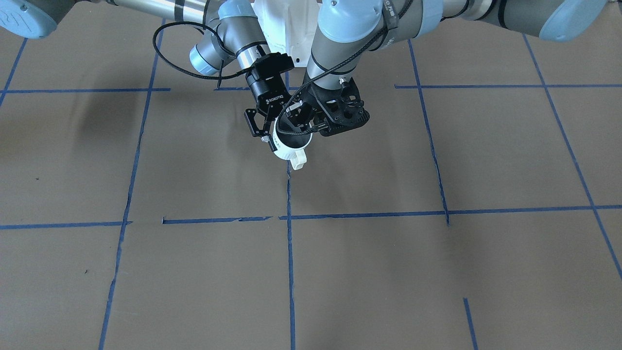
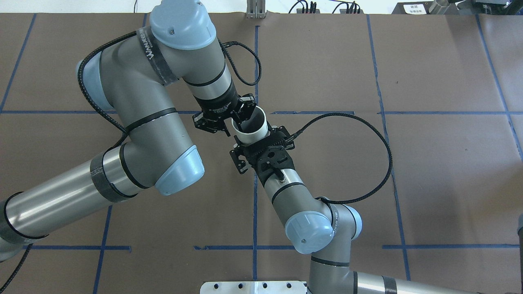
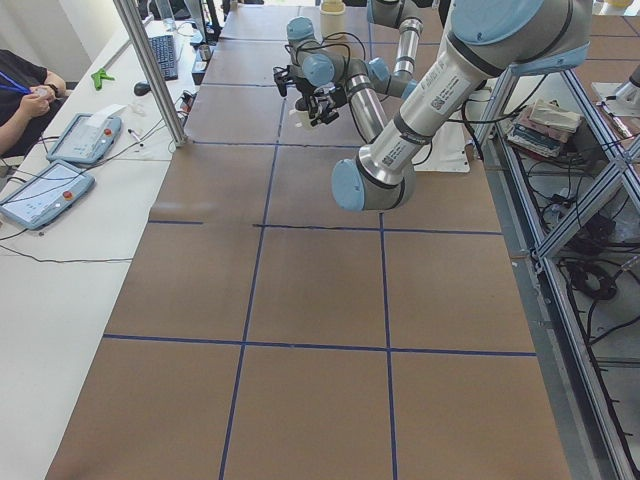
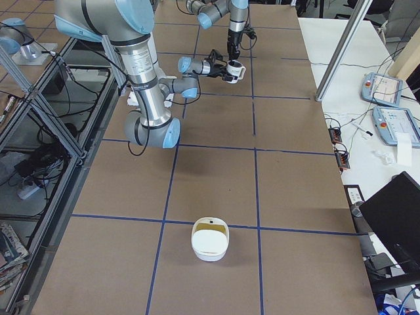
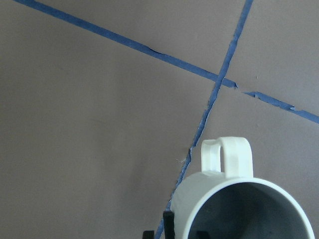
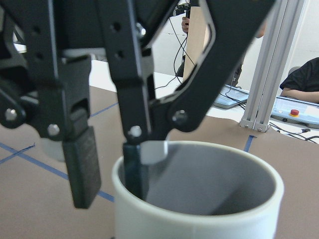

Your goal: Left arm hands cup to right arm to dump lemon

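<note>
The white cup [image 1: 291, 146] hangs above the table's middle, upright, its loop handle [image 5: 227, 159] pointing away from the robot. My right gripper [image 2: 256, 141] straddles the cup's body [image 2: 253, 134] from the robot's side and is shut on it. My left gripper [image 6: 109, 169] reaches down over the rim: one finger [image 6: 135, 174] is inside the cup [image 6: 199, 219], and the outer pad [image 6: 82, 164] stands a little clear of the wall, so it is open. The lemon shows in no view; the visible inside of the cup is plain grey.
A white handled container [image 4: 210, 239] sits on the brown paper far toward the robot's right end. Blue tape lines [image 1: 290, 253] grid the table. Beyond the far edge are a metal post [image 3: 150, 70], teach pendants [image 3: 45, 190] and a seated person [image 3: 25, 90].
</note>
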### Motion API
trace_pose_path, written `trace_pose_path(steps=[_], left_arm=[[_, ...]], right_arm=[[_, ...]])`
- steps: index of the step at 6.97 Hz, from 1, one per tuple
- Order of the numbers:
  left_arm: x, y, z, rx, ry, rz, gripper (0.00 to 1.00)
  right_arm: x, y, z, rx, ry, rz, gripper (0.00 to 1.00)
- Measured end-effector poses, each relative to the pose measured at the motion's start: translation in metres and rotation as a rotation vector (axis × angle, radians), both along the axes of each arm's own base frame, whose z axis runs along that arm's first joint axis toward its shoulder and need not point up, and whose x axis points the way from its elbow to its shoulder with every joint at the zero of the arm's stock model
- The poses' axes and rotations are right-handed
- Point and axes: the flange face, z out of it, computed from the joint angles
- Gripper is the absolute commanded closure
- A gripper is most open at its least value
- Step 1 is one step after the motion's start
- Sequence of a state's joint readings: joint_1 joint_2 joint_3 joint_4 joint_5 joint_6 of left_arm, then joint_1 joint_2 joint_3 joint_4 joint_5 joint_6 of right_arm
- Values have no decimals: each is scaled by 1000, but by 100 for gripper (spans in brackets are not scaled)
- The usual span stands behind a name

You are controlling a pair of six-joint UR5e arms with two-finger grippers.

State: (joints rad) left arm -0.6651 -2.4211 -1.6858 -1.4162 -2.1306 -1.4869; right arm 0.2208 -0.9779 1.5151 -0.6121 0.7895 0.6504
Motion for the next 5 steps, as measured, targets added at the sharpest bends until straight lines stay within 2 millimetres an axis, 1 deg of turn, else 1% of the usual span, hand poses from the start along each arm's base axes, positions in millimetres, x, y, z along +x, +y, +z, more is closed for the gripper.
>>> trace_pose_path(steps=[5], left_arm=[[0,0,0,-3,-1,-2,100]], right_arm=[[0,0,8,6,29,9,1]])
